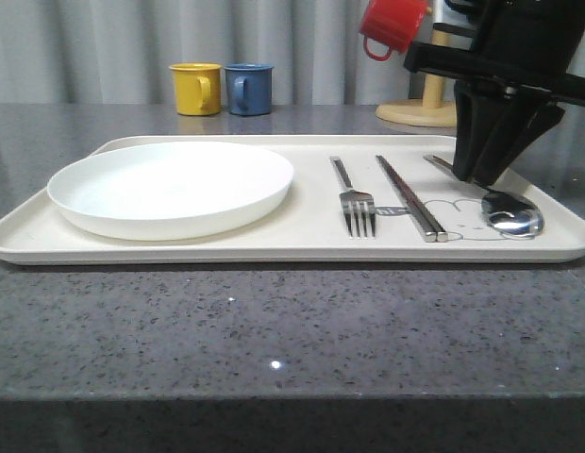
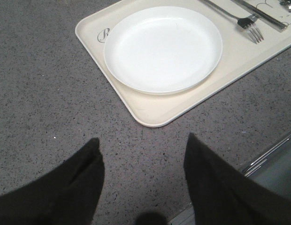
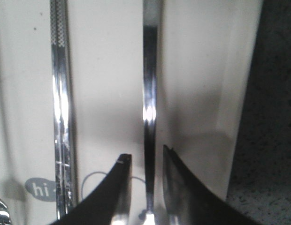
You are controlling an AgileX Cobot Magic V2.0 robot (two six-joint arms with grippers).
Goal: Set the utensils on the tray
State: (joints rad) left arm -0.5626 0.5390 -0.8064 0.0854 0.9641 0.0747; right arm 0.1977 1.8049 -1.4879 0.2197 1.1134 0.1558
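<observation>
The cream tray [image 1: 274, 253] lies across the table. On its right half the fork [image 1: 354, 200], the pair of chopsticks [image 1: 410, 198] and the spoon [image 1: 511, 214] rest side by side. My right gripper [image 1: 476, 175] points down over the spoon's handle. In the right wrist view the handle [image 3: 149, 93] runs between the right gripper's [image 3: 146, 157] jaws with a thin gap on each side, so it is narrowly open. The chopsticks [image 3: 61, 103] lie just beside it. My left gripper [image 2: 142, 145] hangs open over bare table, short of the tray's corner [image 2: 150, 112].
A white plate [image 1: 175, 187] fills the tray's left half. A yellow mug [image 1: 196, 89] and a blue mug [image 1: 248, 89] stand at the back. A red mug [image 1: 392, 26] hangs on a wooden stand [image 1: 420, 111] at the back right.
</observation>
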